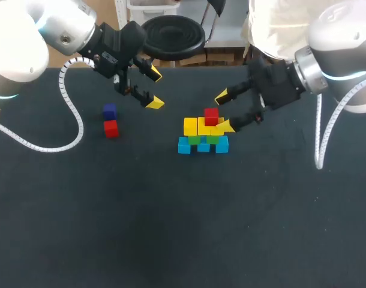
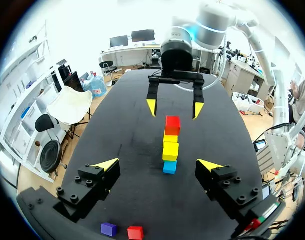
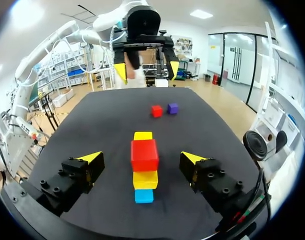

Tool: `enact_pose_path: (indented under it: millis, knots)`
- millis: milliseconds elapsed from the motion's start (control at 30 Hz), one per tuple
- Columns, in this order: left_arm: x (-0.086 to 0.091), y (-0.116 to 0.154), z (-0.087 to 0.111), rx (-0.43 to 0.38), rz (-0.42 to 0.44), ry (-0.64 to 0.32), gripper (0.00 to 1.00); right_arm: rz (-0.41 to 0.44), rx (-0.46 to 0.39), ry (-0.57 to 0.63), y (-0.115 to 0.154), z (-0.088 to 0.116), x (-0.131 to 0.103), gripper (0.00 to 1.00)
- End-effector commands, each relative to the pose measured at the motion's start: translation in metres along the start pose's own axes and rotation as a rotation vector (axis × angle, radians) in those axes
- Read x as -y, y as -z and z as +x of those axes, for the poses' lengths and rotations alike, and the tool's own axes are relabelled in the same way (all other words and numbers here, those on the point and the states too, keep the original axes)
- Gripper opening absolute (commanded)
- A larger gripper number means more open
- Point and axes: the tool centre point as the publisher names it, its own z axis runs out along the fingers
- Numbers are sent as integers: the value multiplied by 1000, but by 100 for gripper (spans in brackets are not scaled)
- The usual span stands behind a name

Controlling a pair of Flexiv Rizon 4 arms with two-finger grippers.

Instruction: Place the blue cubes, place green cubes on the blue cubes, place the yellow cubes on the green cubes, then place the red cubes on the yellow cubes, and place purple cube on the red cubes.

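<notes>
A stack stands mid-table: blue cubes (image 1: pixel 203 145) at the bottom, green cubes (image 1: pixel 201 139) on them, yellow cubes (image 1: pixel 195 126) above, and one red cube (image 1: pixel 211 116) on top. My right gripper (image 1: pixel 225 111) is open astride that red cube (image 3: pixel 144 155), with a gap on each side. Off to the left lie a loose red cube (image 1: pixel 111 128) and a purple cube (image 1: pixel 109 111). My left gripper (image 1: pixel 154 89) hangs open and empty between the loose cubes and the stack. In the left wrist view the purple cube (image 2: pixel 108 229) and loose red cube (image 2: pixel 135 232) lie under my left gripper (image 2: pixel 160 165).
The black table (image 1: pixel 171 228) runs wide in front of the stack. In the right wrist view the loose red cube (image 3: pixel 156 111) and purple cube (image 3: pixel 172 108) lie beyond the stack, below my left gripper (image 3: pixel 145 70).
</notes>
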Motion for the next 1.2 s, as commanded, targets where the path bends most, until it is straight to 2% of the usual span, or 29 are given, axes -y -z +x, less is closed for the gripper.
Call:
enact_pose_path:
  millis: [33,267,933,1200]
  knots:
    - [-1,0,1,4,2,-3,100,6,-18,10,16,-4,-10,100]
    - [-1,0,1,4,2,-3,100,3,-40,39,37,-10,-19,100]
    - [-1,0,1,4,2,-3,100,-39,-59,88,74,-8,-43,100]
    - [-1,0,1,4,2,-3,100,-32,-64,96,88,-7,-49,100]
